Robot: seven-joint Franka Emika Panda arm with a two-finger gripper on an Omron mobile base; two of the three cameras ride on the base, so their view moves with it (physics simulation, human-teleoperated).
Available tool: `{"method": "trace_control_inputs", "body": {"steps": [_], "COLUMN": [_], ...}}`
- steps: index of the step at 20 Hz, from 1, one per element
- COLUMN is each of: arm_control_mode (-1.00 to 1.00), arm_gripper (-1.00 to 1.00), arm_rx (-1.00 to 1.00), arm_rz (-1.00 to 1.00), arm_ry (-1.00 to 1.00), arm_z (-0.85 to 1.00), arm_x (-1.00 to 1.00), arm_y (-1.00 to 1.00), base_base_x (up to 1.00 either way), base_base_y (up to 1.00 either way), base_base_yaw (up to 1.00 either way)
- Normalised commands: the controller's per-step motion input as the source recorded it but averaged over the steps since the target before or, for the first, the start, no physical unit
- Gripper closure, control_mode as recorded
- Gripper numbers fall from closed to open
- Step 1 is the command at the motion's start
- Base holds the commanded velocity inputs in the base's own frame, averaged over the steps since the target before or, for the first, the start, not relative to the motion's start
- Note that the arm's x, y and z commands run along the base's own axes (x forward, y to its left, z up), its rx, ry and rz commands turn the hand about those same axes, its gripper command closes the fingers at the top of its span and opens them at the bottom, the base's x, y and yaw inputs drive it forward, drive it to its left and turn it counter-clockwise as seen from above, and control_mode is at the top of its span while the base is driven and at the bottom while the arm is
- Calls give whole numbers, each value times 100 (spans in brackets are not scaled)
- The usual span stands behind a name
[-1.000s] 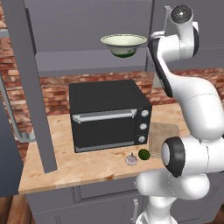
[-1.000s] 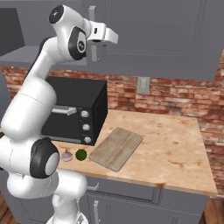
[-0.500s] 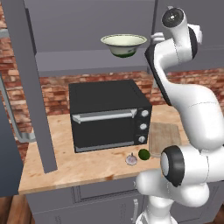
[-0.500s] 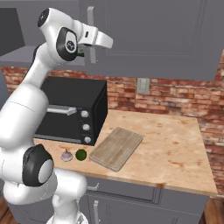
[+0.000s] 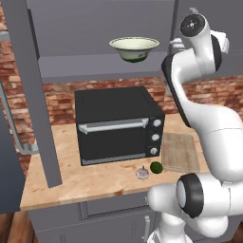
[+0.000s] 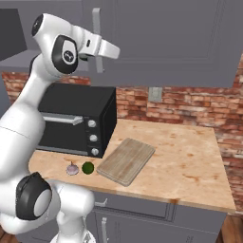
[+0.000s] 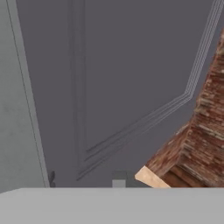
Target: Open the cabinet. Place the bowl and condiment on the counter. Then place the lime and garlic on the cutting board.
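The cabinet's (image 6: 166, 42) right door looks partly open, and its left door (image 5: 26, 85) hangs swung open. My gripper (image 6: 98, 47) is up at the right door's silver handle (image 6: 97, 21), shut on the bar. Seen from the hand, the door panel (image 7: 131, 65) is very close. The bowl (image 5: 134, 47) sits on the open shelf above the oven. On the counter (image 6: 190, 156), the lime (image 6: 88, 167) and garlic (image 6: 71, 169) lie in front of the oven, left of the cutting board (image 6: 126, 160). The condiment is hidden.
A black oven (image 5: 118, 126) stands on the counter under the shelf, close below my arm. A brick wall (image 6: 190, 102) runs behind the counter. Bare counter stretches to the right of the board.
My arm's upper links have swung to a new pose and the hand has dropped slightly along the handle. The right door has swung further open. The bowl, lime and garlic have not moved.
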Motion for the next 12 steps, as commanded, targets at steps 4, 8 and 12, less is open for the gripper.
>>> {"method": "trace_control_inputs", "body": {"steps": [4, 8, 12], "arm_control_mode": [-100, -100, -100], "arm_gripper": [100, 100, 100], "arm_rx": [12, 14, 13], "arm_rz": [0, 0, 0], "arm_ry": [0, 0, 0], "arm_z": [-7, -4, -6], "arm_x": [-69, -68, -61], "arm_y": [-100, -100, -100], "base_base_x": [0, 0, 0], "base_base_y": [0, 0, 0], "base_base_yaw": [0, 0, 0]}}
